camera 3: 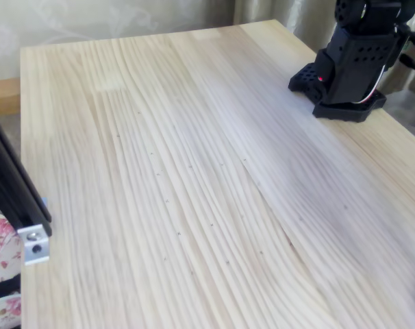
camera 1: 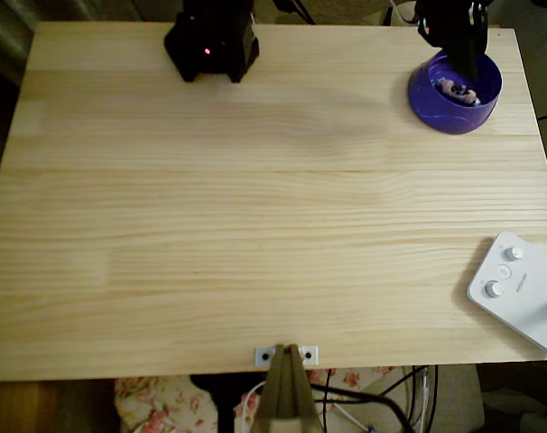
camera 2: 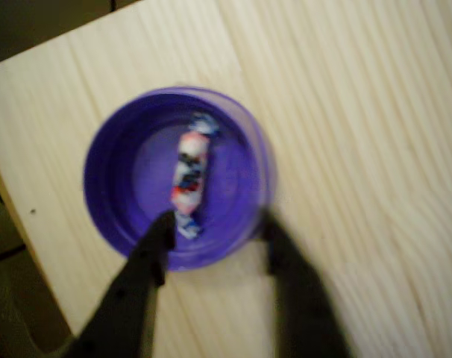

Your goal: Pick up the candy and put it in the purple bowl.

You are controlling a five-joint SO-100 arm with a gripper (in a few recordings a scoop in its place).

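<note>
Candy in the bowl, claw open above it.

The candy (camera 2: pixel 190 173) lies inside the purple bowl (camera 2: pixel 107 179) at the table's (camera 1: pixel 255 225) far right corner, near both edges; the claw (camera 2: pixel 215 231) hangs partly open, empty.

A pale pine-plank wooden table (camera 1: pixel 255 207) fills the overhead view. A white plastic device with round knobs (camera 1: pixel 517 289) lies at the table's lower right edge. A small grey metal bracket (camera 1: pixel 286 355) sits at the table's near edge.
</note>
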